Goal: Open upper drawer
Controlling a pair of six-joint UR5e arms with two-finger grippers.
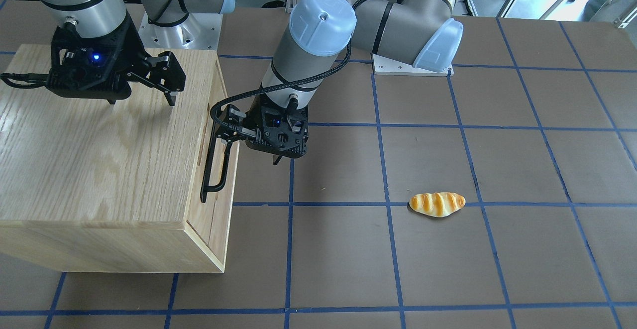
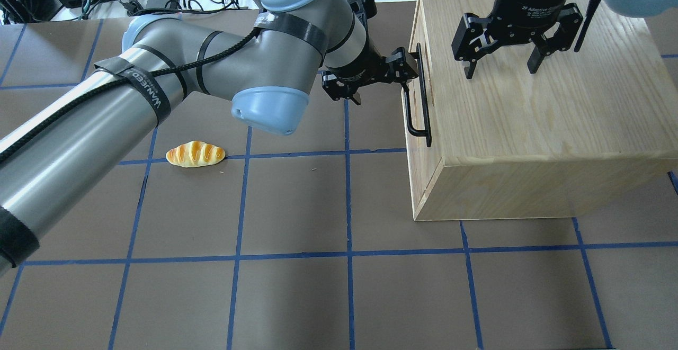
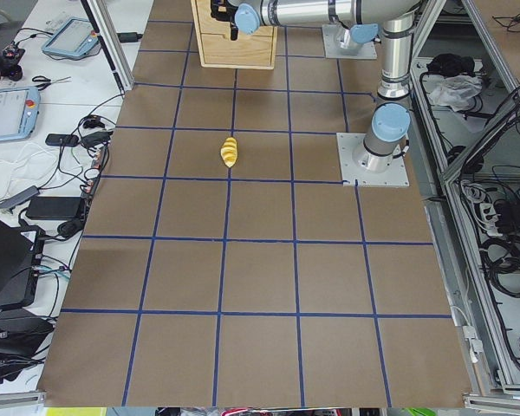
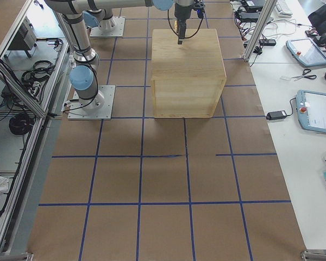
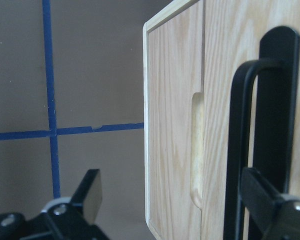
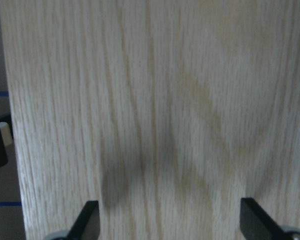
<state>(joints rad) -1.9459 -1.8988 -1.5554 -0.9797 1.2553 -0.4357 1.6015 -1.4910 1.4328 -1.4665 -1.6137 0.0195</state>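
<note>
- Left wrist view: the left gripper (image 5: pixel 170 182) is spread wide, with one finger out over the table (image 5: pixel 20 75) and the other just beside the handle (image 5: pixel 241 150). The bar stands between them and nothing clamps it. The drawer (image 5: pixel 217 75) front lies just past the fingertips and looks level with the panel (image 5: pixel 172 125) next to it (so shut, as far as this shows).
- Right wrist view: the right gripper (image 6: pixel 172 225) is open as well, with both tips over the cabinet (image 6: pixel 165 100) top.
- Overhead view: the left gripper (image 2: pixel 407 72) is at the handle. The right gripper (image 2: pixel 500 72) hangs over the cabinet, beyond the drawer front. A roll (image 2: pixel 196 154) lies on the table well back from the left gripper, on the side away from the cabinet.
- Front-facing view: the left gripper (image 1: pixel 223 132) straddles the handle, and the roll (image 1: pixel 437 204) is well apart from both grippers.
- Side views: cabinet and arms are small, and neither gripper's opening can be read there.
</note>
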